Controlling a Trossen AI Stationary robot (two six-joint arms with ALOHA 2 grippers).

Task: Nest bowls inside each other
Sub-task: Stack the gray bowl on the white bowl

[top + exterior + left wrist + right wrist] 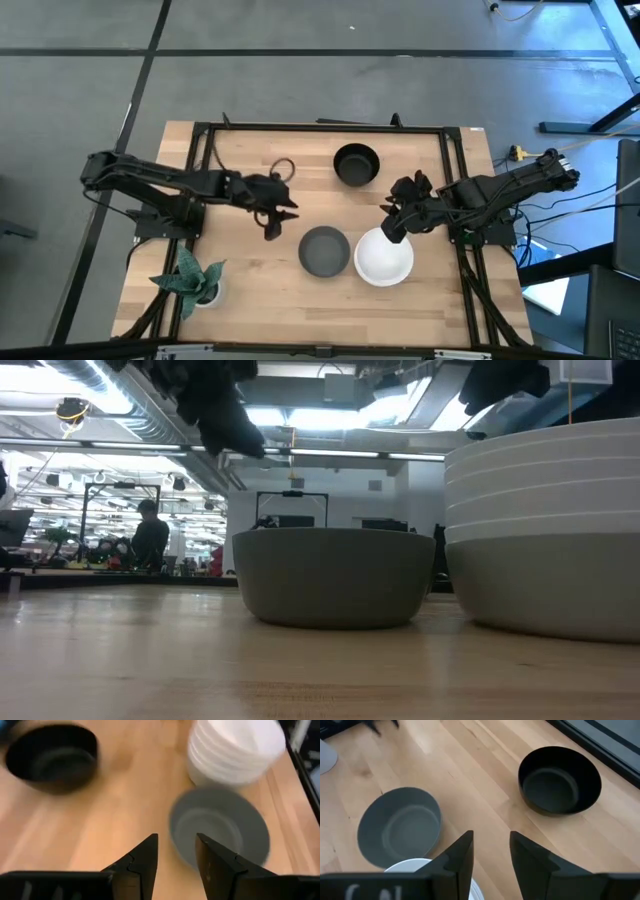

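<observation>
Bowls first: right pincer [391,232] hangs by the far edge of the white stack [384,257], fingers parted a little and holding nothing in its wrist view. Left pincer [272,226] hovers just left of the grey bowl [324,251], fingers also parted and empty.

Grey bowl sits upright beside the white stack, the two about touching at the rims. Black bowl [356,164] stands apart toward the far side, alone.

Handling, as a guess: stiff, smooth-walled, probably ceramic or hard plastic, so slippery under the fingers and likely to chip if dropped. Rim looks like the only hold, one finger inside the wall and one outside. The stack looks heavier than a single bowl; better to carry singles to it.

Surface [250,290] is pale wood planks in a dark frame, flat and bare around the bowls. A potted plant [195,280] sits at the near left corner. Beyond lies an open workshop with ceiling lights; a person [150,538] stands far off.
</observation>
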